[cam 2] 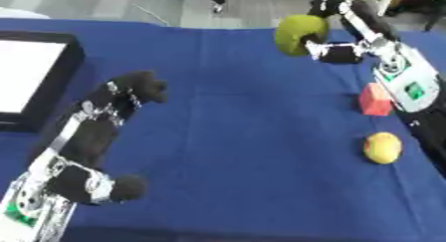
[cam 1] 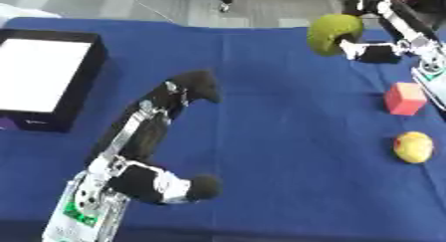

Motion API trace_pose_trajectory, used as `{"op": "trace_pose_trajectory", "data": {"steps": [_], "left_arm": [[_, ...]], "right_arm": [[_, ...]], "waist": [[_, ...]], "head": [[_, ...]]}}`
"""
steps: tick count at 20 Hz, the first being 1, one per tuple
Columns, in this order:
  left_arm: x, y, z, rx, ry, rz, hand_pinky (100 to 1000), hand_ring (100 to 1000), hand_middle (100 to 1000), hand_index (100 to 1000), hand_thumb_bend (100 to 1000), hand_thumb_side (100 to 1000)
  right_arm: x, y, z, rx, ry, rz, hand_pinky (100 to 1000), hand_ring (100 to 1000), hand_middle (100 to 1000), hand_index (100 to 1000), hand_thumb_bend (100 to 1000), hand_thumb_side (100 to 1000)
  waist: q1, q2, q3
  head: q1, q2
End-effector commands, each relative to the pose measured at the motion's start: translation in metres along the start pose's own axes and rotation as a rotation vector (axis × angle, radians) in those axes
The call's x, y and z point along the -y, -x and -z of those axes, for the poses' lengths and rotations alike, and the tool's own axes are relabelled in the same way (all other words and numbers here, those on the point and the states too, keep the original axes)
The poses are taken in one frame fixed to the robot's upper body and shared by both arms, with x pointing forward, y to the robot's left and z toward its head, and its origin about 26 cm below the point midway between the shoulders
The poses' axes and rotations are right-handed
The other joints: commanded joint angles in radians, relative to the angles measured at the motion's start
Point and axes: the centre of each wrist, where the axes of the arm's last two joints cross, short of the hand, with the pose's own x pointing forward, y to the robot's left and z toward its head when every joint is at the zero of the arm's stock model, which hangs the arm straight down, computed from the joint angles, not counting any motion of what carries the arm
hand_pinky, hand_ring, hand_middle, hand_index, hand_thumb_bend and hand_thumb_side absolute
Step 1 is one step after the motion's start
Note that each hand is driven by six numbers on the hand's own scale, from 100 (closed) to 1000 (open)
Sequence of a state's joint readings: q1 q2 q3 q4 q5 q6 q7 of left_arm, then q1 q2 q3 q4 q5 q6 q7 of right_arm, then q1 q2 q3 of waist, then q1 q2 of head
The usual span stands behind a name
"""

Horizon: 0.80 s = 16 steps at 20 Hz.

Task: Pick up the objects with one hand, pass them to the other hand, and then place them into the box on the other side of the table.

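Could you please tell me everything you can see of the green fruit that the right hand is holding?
The green fruit is rounded and yellowish green, dull-skinned, perhaps a durian or jackfruit. It is lifted above the blue tablecloth near the far right of the table, touching nothing but the right hand, whose black fingers curl round its right side. Its left side shows fully. No stem or markings can be made out.

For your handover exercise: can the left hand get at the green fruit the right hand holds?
Probably yes: bare blue cloth lies between the open left hand and the green fruit held up by the right hand.
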State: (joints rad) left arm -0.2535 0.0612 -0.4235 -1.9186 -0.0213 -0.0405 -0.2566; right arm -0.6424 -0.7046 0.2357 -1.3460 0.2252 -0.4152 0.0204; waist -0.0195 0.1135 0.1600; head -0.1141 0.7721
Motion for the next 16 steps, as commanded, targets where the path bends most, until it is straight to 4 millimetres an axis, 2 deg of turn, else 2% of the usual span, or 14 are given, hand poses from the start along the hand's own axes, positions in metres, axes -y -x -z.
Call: {"op": "trace_pose_trajectory", "data": {"steps": [1, 9, 16], "left_arm": [[-0.002, 0.003, -0.001, -0.016, -0.019, 0.027, 966, 918, 678, 892, 792, 380], [0.001, 0.022, -0.006, -0.094, -0.091, 0.046, 968, 937, 675, 886, 768, 375], [0.008, 0.043, -0.001, -0.14, -0.106, 0.011, 968, 935, 670, 886, 709, 385]], "right_arm": [[0.024, -0.025, 0.014, 0.117, 0.003, -0.019, 742, 846, 575, 181, 100, 100], [0.019, -0.082, 0.035, 0.325, -0.08, 0.058, 744, 852, 579, 182, 100, 100], [0.017, -0.135, 0.042, 0.457, -0.142, 0.136, 747, 858, 582, 182, 100, 100]], "waist": [[-0.003, -0.022, -0.004], [-0.01, -0.032, -0.015], [-0.016, -0.042, -0.023]], "head": [[0.009, -0.002], [0.023, -0.002], [0.042, -0.002]]}}
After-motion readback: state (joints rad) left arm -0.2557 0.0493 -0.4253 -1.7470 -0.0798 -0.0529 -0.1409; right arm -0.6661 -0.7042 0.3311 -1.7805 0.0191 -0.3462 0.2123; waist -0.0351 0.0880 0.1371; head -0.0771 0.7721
